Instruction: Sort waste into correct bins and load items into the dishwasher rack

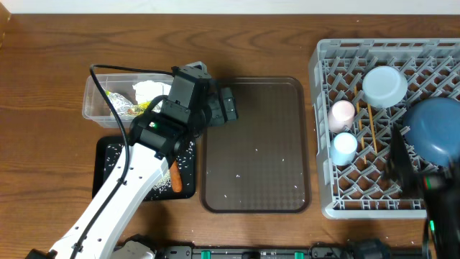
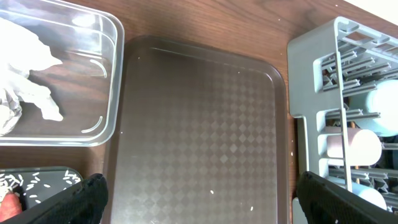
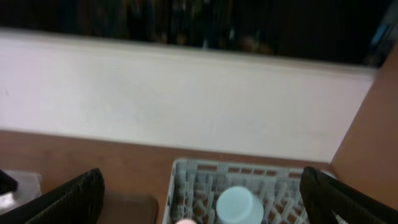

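The grey dishwasher rack (image 1: 320,129) at the right holds the upturned pale blue bowl (image 1: 384,85), pink cup (image 1: 342,114), light blue cup (image 1: 344,146), chopsticks (image 1: 371,126) and upturned blue bowl (image 1: 438,129). The clear tub (image 1: 93,108) holds the white tissue (image 1: 151,92) and yellow wrapper (image 1: 122,106). The black tray (image 1: 108,162) holds rice grains and the orange carrot (image 1: 175,176). My left gripper (image 1: 226,106) is open and empty over the brown serving tray's left edge. In the left wrist view it (image 2: 199,205) hangs above that tray. My right gripper (image 3: 208,199) is open and empty above the rack (image 3: 199,186).
The dark brown serving tray (image 1: 255,144) lies in the middle with a few loose rice grains on it (image 2: 211,191). The left arm crosses over the black tray. A pale wall shows behind the table in the right wrist view.
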You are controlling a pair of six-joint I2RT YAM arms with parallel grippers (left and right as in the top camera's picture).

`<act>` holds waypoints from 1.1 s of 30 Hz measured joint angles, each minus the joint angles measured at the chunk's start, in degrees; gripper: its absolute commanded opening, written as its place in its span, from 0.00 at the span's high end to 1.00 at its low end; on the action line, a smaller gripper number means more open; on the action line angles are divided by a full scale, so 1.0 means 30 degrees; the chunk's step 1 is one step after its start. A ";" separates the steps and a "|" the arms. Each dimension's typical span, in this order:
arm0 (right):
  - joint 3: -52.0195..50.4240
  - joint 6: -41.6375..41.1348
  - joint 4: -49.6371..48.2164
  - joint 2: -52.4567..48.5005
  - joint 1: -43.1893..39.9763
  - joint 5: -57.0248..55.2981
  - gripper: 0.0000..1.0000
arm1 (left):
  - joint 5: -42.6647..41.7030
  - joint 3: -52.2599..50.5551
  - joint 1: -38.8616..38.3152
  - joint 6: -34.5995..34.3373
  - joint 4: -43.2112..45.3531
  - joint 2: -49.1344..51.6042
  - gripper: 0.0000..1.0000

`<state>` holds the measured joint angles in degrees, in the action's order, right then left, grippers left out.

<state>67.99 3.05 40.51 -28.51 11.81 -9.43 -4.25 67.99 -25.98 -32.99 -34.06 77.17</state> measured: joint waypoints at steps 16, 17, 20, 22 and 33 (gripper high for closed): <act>-1.6181 -0.0466 -1.1628 0.8786 -0.1639 0.2353 0.01 | -0.0007 0.0000 0.0000 0.0000 -0.0007 0.0000 0.01; -1.7034 -0.0707 -1.2378 0.8852 -0.1785 0.2528 0.01 | -0.0007 0.0000 0.0000 0.0000 -0.0007 0.0000 0.01; -1.9256 -0.1676 -1.3865 0.9078 -0.2164 0.2863 0.01 | -0.0007 0.0000 0.0000 0.0000 -0.0007 0.0000 0.01; -2.0553 -0.2353 -1.4630 0.9143 -0.2361 0.2922 0.01 | -0.0007 0.0000 0.0000 0.0000 0.0000 0.0000 0.01; -2.2484 -0.3271 -1.2568 0.9238 -0.2382 0.3162 0.01 | -0.0007 0.0000 0.0000 0.0000 -0.0007 0.0000 0.01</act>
<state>0.54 -6.76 2.81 -0.80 4.67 0.05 -4.27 67.99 -25.98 -32.99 -34.09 77.17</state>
